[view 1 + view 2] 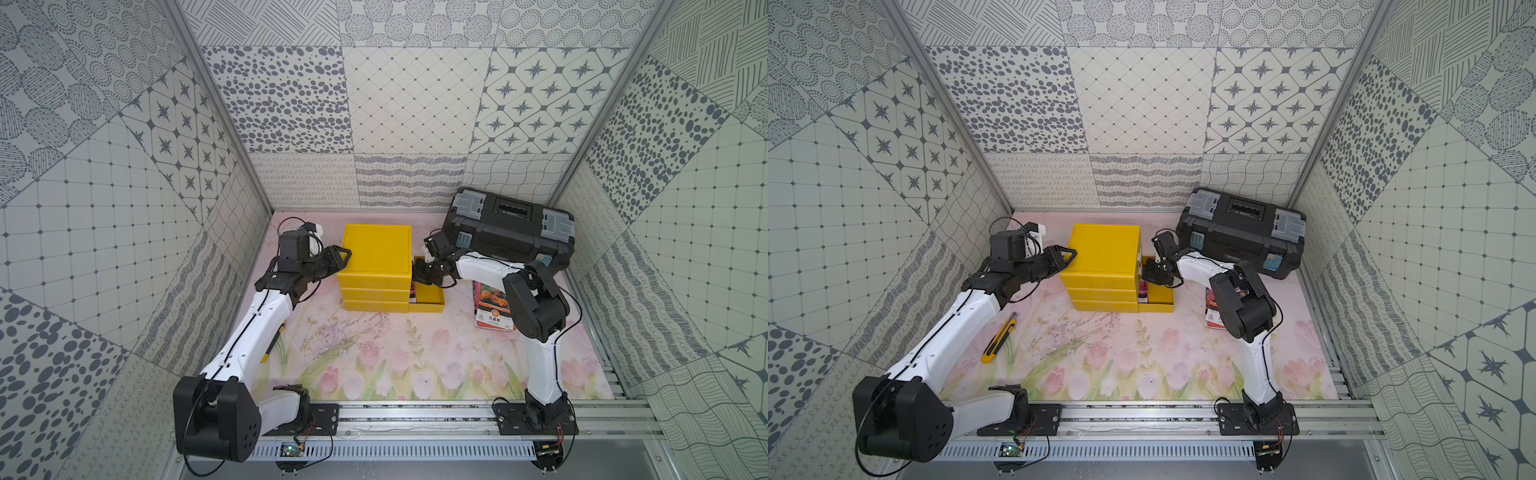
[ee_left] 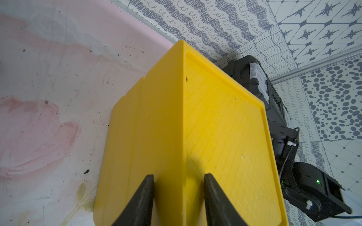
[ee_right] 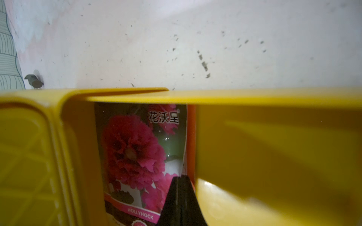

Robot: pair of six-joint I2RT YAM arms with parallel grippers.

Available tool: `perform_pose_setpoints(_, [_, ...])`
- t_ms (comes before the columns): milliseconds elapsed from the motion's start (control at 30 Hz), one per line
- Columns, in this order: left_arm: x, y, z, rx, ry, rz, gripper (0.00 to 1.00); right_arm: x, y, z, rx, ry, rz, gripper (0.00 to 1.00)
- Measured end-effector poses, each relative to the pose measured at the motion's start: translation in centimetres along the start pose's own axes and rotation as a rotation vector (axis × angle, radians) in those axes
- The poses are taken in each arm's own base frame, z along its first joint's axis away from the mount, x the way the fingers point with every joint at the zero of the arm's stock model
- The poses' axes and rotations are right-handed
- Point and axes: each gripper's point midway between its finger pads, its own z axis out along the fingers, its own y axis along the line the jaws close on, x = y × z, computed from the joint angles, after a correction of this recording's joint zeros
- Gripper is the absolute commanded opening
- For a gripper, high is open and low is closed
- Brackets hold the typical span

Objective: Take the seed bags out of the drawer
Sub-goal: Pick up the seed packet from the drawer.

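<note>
A yellow drawer cabinet (image 1: 376,249) (image 1: 1102,249) (image 2: 215,127) stands at the back middle, its bottom drawer (image 1: 432,301) (image 1: 1163,301) pulled out to the right. A magenta seed bag (image 3: 137,152) (image 1: 1143,291) lies flat in the drawer, with an orange-edged one (image 3: 191,140) just beneath it. My right gripper (image 3: 180,178) (image 1: 419,276) reaches into the drawer, shut on the magenta bag's edge. A marigold seed bag (image 1: 492,309) (image 1: 1212,316) lies on the table under my right arm. My left gripper (image 2: 178,177) (image 1: 343,255) is open, its fingers straddling the cabinet's top left edge.
A black toolbox (image 1: 507,228) (image 1: 1241,230) sits at the back right, close behind my right arm. A yellow utility knife (image 1: 998,336) lies on the flowered mat beside my left arm. Patterned walls close in both sides and the back.
</note>
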Motion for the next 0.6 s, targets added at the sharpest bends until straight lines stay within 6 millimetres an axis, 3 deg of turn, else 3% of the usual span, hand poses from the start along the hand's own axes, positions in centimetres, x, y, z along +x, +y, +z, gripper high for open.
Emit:
perform_pose_setpoints(267, [0.0,0.0,0.0,0.000,0.000,0.000,0.43,0.0,-0.8,-1.1,-0.017,-0.015,0.016,0.00])
perform_pose_setpoints(600, [0.0,0.0,0.0,0.000,0.000,0.000,0.43,-1.9,-1.0,-6.5,-0.039,-0.088,0.017,0.00])
